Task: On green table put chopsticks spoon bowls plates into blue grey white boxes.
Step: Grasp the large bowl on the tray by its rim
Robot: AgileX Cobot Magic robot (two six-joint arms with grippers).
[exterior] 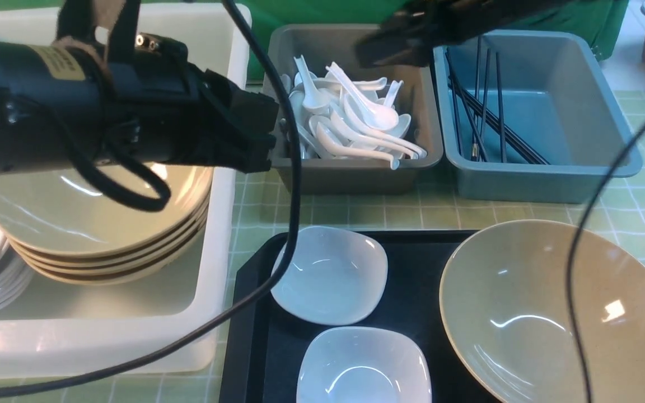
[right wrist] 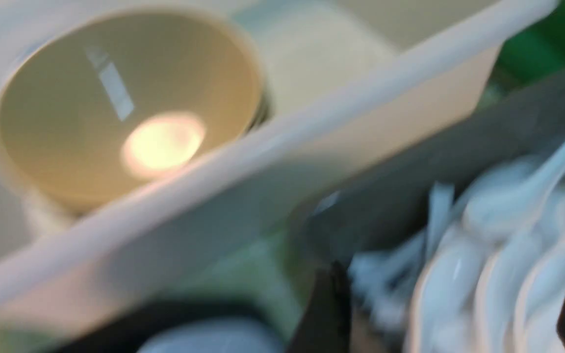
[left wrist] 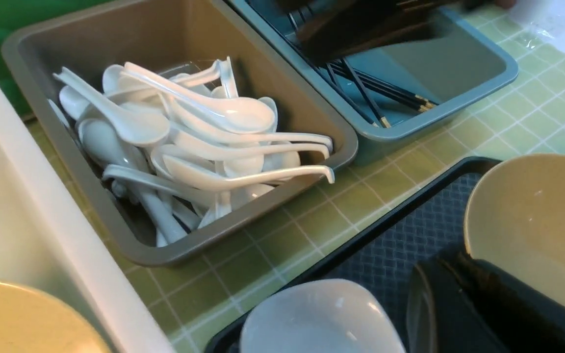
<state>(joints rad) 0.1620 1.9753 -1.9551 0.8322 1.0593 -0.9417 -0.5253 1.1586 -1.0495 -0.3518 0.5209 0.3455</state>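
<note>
Find right gripper (right wrist: 451, 314) jaws wide apart above spoons (exterior: 356, 120) in grey box (exterior: 350, 178); left gripper (left wrist: 451, 289) jaws together, holding nothing, aimed toward tan bowl (exterior: 552, 313) on black tray (exterior: 249, 313) beside two white bowls (exterior: 331, 274). Expect bowl stiff, glazed, slick, fairly heavy, breakable. Take hold at rim, one finger inside, and lower gently into white box (exterior: 219, 224).
</note>
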